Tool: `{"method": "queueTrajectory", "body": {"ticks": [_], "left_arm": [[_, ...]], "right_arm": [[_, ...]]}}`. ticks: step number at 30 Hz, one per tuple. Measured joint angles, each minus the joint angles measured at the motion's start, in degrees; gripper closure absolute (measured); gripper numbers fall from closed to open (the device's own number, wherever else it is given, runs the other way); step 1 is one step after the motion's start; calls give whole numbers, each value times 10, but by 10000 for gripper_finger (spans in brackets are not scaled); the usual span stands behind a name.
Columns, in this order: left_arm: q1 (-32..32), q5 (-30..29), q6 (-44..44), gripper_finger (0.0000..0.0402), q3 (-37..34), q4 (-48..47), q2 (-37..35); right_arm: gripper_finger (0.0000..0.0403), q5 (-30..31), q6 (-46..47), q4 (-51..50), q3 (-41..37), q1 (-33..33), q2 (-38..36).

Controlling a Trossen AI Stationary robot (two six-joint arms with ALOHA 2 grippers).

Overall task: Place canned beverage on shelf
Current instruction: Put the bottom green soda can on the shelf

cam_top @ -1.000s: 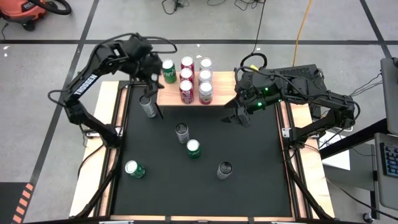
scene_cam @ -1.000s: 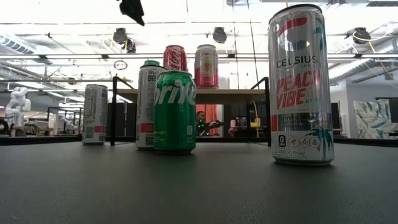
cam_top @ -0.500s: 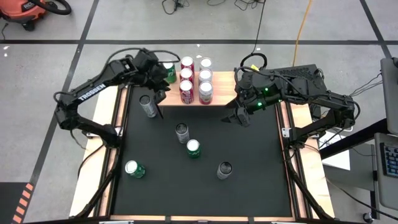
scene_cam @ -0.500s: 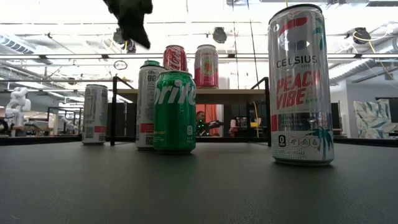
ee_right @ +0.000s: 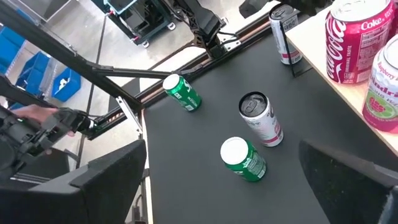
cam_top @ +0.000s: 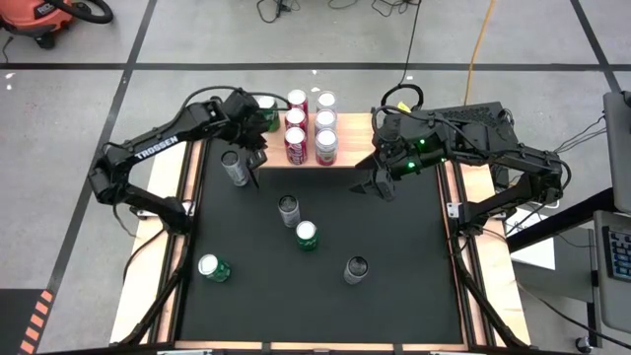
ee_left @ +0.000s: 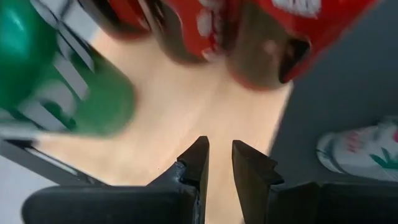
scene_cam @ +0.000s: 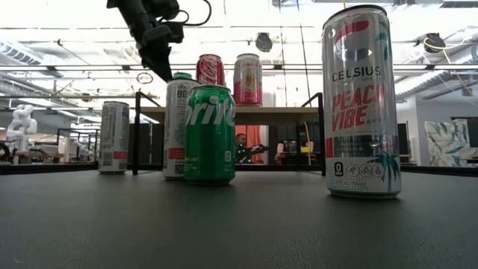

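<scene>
From above, seven cans stand on the wooden shelf while five wait on the black mat. The left gripper, nearly closed and empty, hovers over the shelf; the right gripper hangs wide open.

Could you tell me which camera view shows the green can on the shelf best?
The left wrist view: the green can is in its upper left corner, standing on the shelf. From above, the left arm mostly covers it. The low and right wrist views don't show it clearly.
</scene>
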Motion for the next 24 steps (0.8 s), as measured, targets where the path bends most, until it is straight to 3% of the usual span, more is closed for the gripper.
{"method": "queueTrajectory", "body": {"ticks": [4,10,24], "left_arm": [[2,-35,35,333,0,32,2],[16,-39,102,337,0,70,10],[42,-38,119,378,0,106,42]], "right_arm": [[3,15,-3,0,0,0,0],[3,28,-3,0,0,0,0],[3,28,-10,0,0,0,0]]}}
